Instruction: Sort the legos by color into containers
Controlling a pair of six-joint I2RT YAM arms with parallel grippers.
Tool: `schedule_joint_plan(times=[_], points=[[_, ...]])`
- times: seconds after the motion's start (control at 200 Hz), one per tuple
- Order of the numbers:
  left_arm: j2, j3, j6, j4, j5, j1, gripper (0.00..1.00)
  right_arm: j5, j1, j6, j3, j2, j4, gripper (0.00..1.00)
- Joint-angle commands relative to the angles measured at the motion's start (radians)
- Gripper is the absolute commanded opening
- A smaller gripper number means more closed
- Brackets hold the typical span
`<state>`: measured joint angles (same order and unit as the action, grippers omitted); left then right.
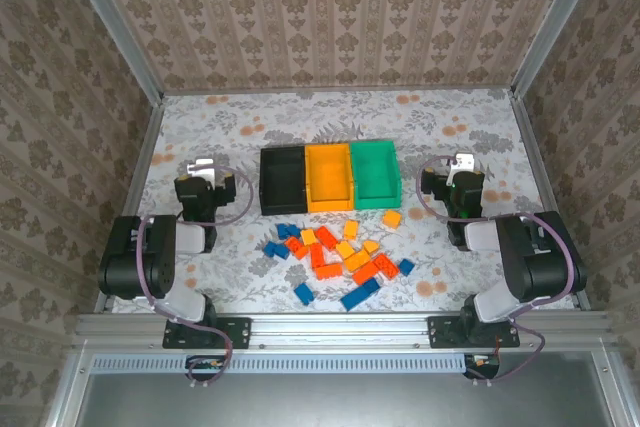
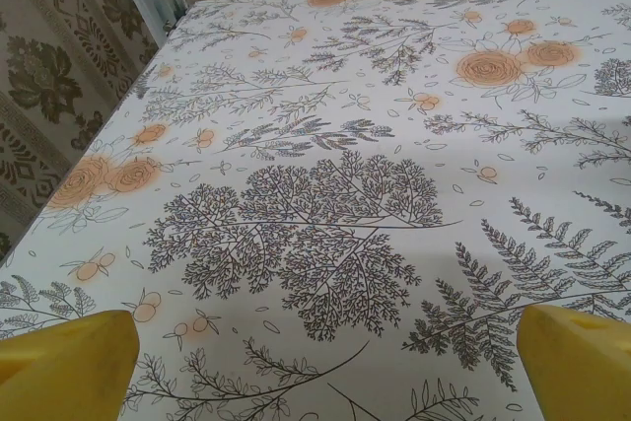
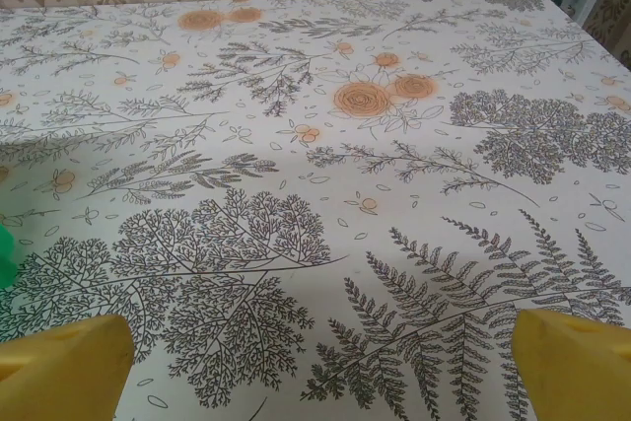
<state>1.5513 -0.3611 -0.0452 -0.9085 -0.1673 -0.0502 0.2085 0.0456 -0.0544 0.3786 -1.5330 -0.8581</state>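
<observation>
**Plastic in three colours, nothing sorted**

Small plastic toy bricks (image 1: 318, 255) in blue, red-orange and yellow-orange lie heaped on the floral-patterned bench (image 1: 200, 127). The heap is right of the left claw (image 2: 320, 362), left of the right claw (image 3: 317, 364), and nearer the arm bases than either.

Between the claws, level with them, stand a black plastic bin (image 1: 283, 179), an orange-yellow plastic bin (image 1: 330, 177) and a green plastic bin (image 1: 373, 173). They sit side by side, touching, and all look empty.

Both claws have their yellow fingers (image 2: 64, 367) wide apart, gripping nothing, with bare bench ahead.

Judgement: first pick pending.
- Start with outliers, e.g. the lone yellow-orange brick (image 1: 392, 218) left of the right claw, near the green bin.
- Descend vertically, span the brick's narrow sides, avoid nudging neighbours.
- Blue and red-orange lack matching bins; assign one each and hold to it.
</observation>
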Motion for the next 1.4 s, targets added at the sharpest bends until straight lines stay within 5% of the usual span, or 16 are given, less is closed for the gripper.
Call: schedule_joint_plan(times=[0.0,1.04,1.205,1.395], points=[[-0.007,-0.024,0.007,0.0,0.012,0.01,1.0,-0.009,-0.003,0.002,0.016,0.001,-0.025,1.0],[-0.03,-0.035,0.006,0.027,-0.005,0.006,1.0,-0.004,-0.005,0.001,0.016,0.007,-0.026,1.0],[-0.204,-0.183,0.002,0.398,-0.051,-0.023,1.0,0.045,0.006,-0.006,0.182,0.134,0.368,1.0],[-0.325,-0.236,0.127,0.418,0.008,-0.026,1.0,0.248,0.092,-0.079,0.277,0.214,0.523,1.0]])
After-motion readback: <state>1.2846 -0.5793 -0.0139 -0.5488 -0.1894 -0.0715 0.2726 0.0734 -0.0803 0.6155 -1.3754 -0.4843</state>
